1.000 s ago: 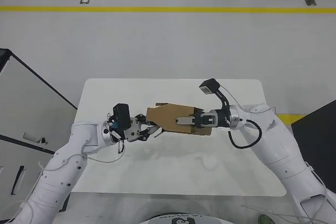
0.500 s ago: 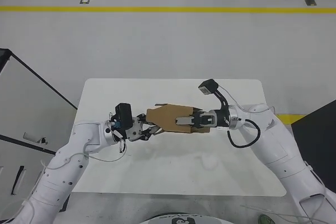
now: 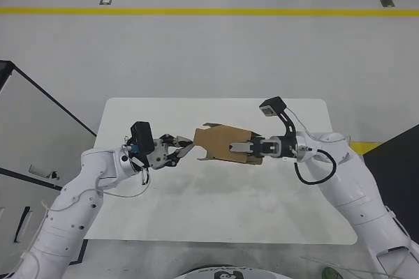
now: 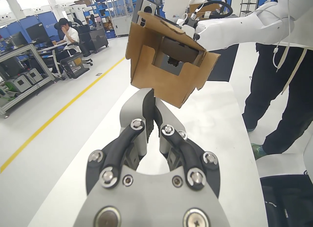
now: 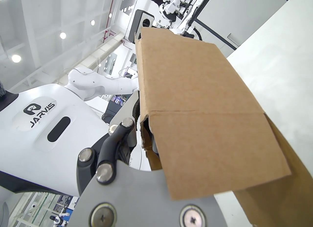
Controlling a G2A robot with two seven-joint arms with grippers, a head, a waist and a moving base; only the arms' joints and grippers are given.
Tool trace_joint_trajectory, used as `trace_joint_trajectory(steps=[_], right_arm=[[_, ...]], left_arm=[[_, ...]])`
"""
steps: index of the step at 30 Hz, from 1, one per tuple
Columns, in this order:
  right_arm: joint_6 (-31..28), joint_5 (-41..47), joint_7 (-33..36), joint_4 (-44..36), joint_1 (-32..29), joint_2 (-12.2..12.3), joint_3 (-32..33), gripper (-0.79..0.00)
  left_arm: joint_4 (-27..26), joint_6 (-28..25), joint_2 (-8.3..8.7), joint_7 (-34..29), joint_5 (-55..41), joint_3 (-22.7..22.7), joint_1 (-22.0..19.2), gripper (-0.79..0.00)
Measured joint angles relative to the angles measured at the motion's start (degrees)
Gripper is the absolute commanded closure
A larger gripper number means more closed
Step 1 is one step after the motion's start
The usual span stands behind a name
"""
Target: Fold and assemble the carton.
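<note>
**Carton aloft, near end part-folded**

The left gripper is sitting nearest, jaws clenched together with nothing seen between them. The tips are lying right at the edge of the closest flap of the carton; I cannot tell whether they are touching it. Judgement: shut jaws are serving as a blunt pusher for tucking flaps, not as a clamp.

The carton is hanging in the air over the middle of the worktop, lengthways between the arms. Its part-folded end is facing the left gripper, with a gap showing into the hollow.

Beyond, the right gripper is grasping the far end, one finger lying along the top wall. Probably this is steadying the carton and leaving the near end free.
</note>
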Motion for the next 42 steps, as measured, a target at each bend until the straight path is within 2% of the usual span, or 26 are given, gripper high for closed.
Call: trace_joint_trajectory(steps=[6,10,15,26,27,31,33,42], right_arm=[[-0.90,2.43,0.99,0.00,-0.61,0.00,0.53,0.000],[-0.86,7.65,2.44,0.92,-1.16,-0.15,0.79,0.000],[3.90,15.46,3.83,4.11,-0.72,-0.57,0.27,0.000],[5.42,17.09,3.29,3.70,-1.06,-0.77,-0.15,0.000],[6.12,18.69,3.89,3.51,-1.26,-0.91,-0.46,0.000],[10.39,28.16,14.54,6.03,0.25,-1.72,-2.09,0.000],[12.53,30.64,17.05,6.63,1.38,-2.15,-2.71,0.000],[12.71,35.29,17.11,7.20,4.56,-2.68,-8.46,0.000]], left_arm=[[0.15,0.87,0.07,0.35,-0.27,-0.86,0.57,0.000],[0.73,1.29,0.13,0.90,-1.45,-1.85,0.93,0.000],[0.81,1.86,0.15,2.17,-2.82,-2.88,1.43,0.000],[0.72,2.20,0.13,2.50,-2.81,-2.99,1.56,0.000],[0.72,2.20,0.13,2.50,-2.81,-2.99,1.56,0.000],[0.72,2.20,0.13,2.50,-2.81,-2.99,1.56,0.000],[0.72,2.20,0.13,2.50,-2.81,-2.99,1.56,0.000],[0.72,2.20,0.13,2.50,-2.81,-2.99,1.56,0.000]])
